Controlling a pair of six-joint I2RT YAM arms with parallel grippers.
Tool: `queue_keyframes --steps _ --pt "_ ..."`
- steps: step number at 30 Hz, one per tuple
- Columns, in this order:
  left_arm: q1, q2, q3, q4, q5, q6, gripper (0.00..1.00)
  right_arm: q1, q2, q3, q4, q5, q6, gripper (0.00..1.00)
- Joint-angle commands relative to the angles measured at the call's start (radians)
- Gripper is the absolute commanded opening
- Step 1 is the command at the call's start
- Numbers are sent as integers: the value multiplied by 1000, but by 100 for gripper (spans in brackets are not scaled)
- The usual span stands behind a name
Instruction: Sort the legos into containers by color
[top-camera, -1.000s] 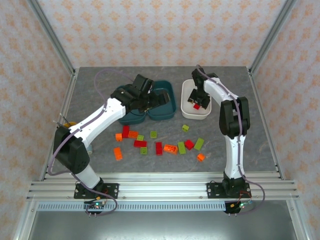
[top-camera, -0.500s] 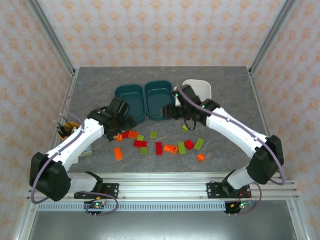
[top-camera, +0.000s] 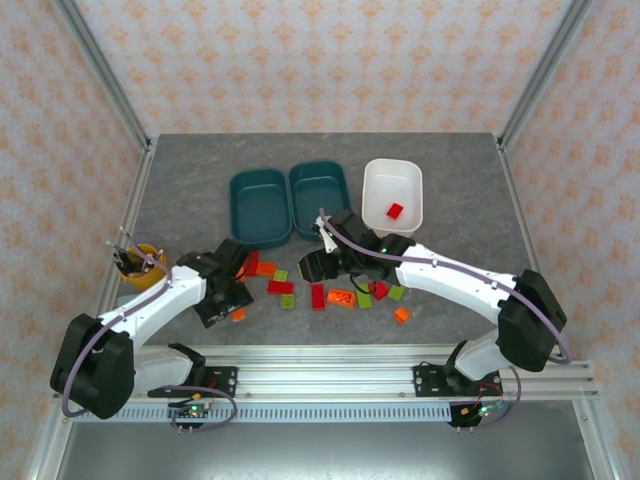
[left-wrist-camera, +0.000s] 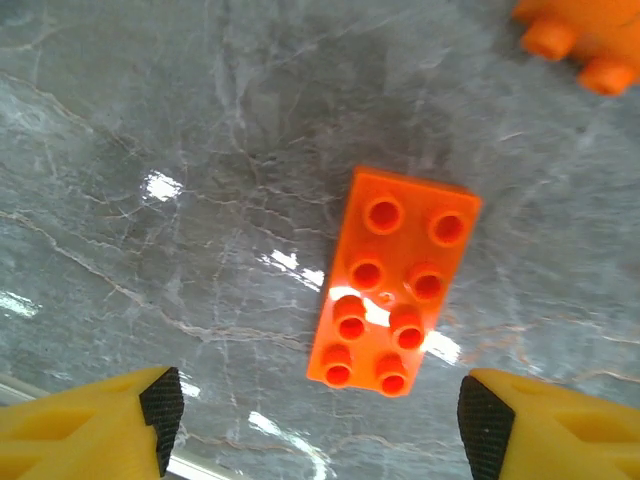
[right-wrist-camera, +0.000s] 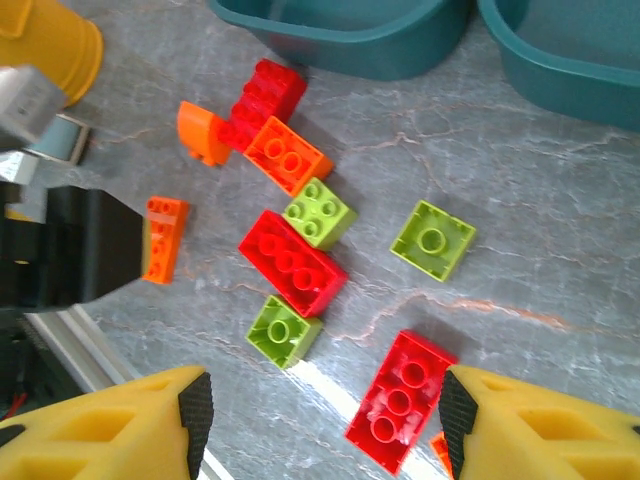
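Red, orange and yellow-green legos lie scattered on the grey table in front of three bins: two dark teal (top-camera: 260, 207) (top-camera: 320, 200) and one white (top-camera: 393, 185), which holds one red brick (top-camera: 395, 210). My left gripper (top-camera: 228, 300) (left-wrist-camera: 322, 420) is open low over an oblong orange brick (left-wrist-camera: 393, 292) (top-camera: 237, 315), which lies just ahead of the fingertips (left-wrist-camera: 160, 405). My right gripper (top-camera: 318, 268) (right-wrist-camera: 326, 410) is open above the pile. A red oblong brick (right-wrist-camera: 400, 400) lies under it by the right finger, and a green square brick (right-wrist-camera: 283, 330) lies nearer the left one.
A small yellow cup (top-camera: 135, 262) (right-wrist-camera: 50, 40) stands at the left. More bricks lie right of the right gripper: orange (top-camera: 342, 297), green (top-camera: 398, 292), orange (top-camera: 401, 314). The table's near edge with an aluminium rail (top-camera: 320, 360) runs just behind the left gripper.
Both arms have drawn back from the bins toward the near side. The left gripper came down over the orange brick. The right gripper swung left over the pile.
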Motion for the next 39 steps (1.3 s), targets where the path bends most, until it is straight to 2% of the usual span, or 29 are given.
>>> queue_keyframes --steps 1,8,20,30,34,39 --pt "2 -8 -33 90 24 2 75 4 19 18 60 -92 -12 64" --pt "2 68 -13 168 17 78 75 6 37 15 68 -132 25 64" --pt "2 166 15 182 -17 118 51 6 33 14 48 -129 33 63" --pt "2 191 -15 232 -8 129 45 6 47 26 47 -136 35 63" --pt "2 195 -17 246 4 141 37 6 53 32 44 -132 36 63" --pt "2 188 -17 245 3 142 34 6 61 40 41 -130 33 63"
